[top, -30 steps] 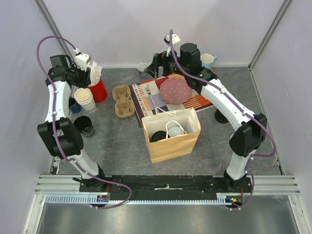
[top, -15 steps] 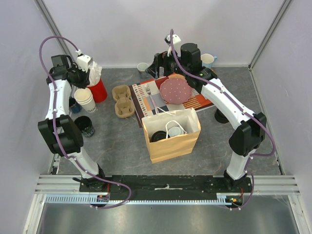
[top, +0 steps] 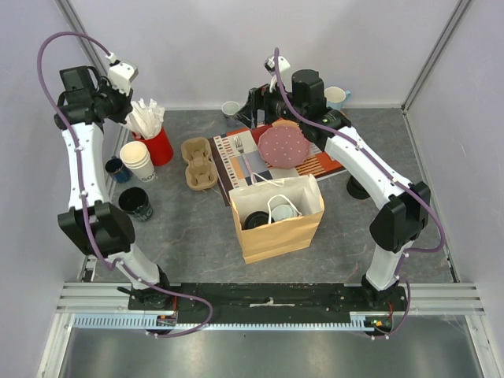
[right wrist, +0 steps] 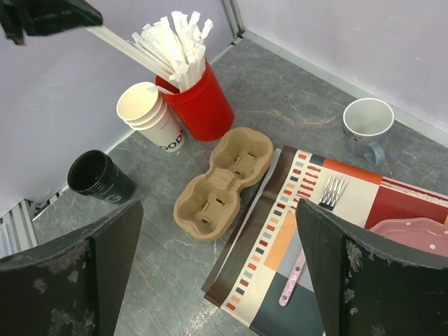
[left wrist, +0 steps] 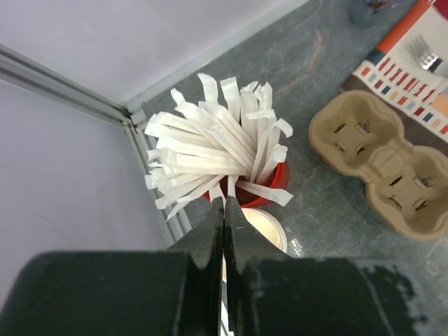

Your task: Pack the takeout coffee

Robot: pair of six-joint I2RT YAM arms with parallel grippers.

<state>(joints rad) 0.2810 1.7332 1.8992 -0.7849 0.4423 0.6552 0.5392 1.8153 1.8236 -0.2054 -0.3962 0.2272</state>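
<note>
The takeout coffee stands inside the open brown paper bag: a black lid and a white lid show side by side. My left gripper is raised at the back left, above the red cup of wrapped straws. In the left wrist view its jaws are pressed together on two wrapped straws. From the right wrist view those straws slant from the gripper down to the red cup. My right gripper hangs open over the placemat's left edge, holding nothing.
A cardboard two-cup carrier lies left of the placemat, which holds a fork and a pink plate. Stacked spare cups, a black cup and a blue mug stand at the left. Two mugs are at the back.
My left gripper has shut on two wrapped straws and risen up. The right arm has not moved.
</note>
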